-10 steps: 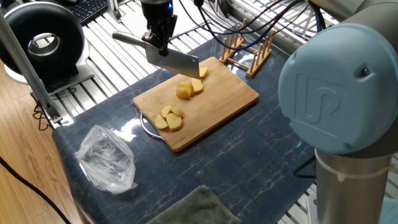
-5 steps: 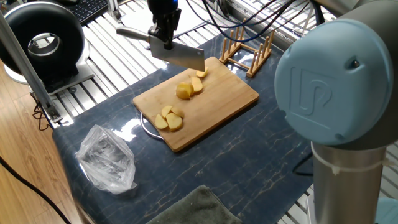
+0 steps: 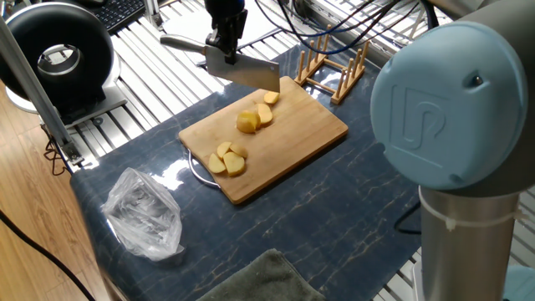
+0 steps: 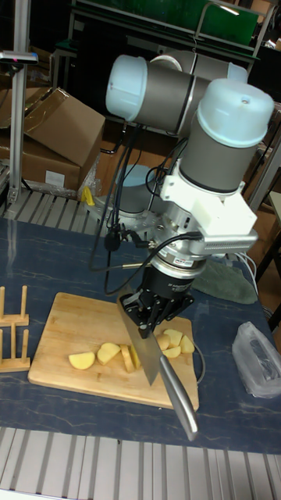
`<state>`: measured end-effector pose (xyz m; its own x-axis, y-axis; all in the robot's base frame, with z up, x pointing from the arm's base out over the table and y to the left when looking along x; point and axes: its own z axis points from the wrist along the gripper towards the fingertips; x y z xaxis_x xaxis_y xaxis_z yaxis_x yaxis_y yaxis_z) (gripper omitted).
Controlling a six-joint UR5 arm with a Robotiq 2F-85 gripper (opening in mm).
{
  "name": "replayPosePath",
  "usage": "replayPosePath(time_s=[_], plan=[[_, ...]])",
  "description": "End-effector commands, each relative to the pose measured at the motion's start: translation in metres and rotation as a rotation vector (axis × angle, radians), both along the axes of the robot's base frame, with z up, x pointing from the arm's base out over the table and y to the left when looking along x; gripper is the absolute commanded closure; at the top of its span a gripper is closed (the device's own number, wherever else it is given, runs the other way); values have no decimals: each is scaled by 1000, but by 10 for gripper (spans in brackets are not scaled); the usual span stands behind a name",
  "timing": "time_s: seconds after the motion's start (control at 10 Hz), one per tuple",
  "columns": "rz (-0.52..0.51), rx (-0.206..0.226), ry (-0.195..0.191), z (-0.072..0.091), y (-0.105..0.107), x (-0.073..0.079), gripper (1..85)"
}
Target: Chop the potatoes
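My gripper [image 3: 224, 46] is shut on a cleaver-style knife [image 3: 248, 77] and holds it in the air over the far edge of the bamboo board [image 3: 309, 125]. The blade hangs above the potatoes without touching them. On the board lie a rounded potato half with slices [image 3: 252, 120], a lone piece [image 3: 272, 98] near the blade, and a cluster of wedges [image 3: 227, 160] at the near corner. In the tall fixed view the gripper [image 4: 154, 312] grips the knife [image 4: 146, 351], whose blade hangs above the potato pieces [image 4: 109, 353] on the board [image 4: 70, 320].
A wooden rack [image 3: 331, 65] stands just past the board's far corner. A crumpled clear plastic bag [image 3: 144, 213] lies at the near left. A grey-green towel [image 3: 259, 280] sits at the front edge. A black round device [image 3: 58, 52] stands at the far left.
The gripper has carried the knife slightly to the right, toward the board's far corner. The potato pieces have not moved.
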<state>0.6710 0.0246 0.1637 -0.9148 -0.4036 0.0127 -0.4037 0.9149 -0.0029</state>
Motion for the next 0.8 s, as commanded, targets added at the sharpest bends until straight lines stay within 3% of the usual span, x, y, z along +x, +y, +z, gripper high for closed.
replayPosePath(time_s=[0.0, 0.7], plan=[[7, 12, -16, -3, -5, 6, 847], [26, 26, -60, -27, -13, 22, 847]])
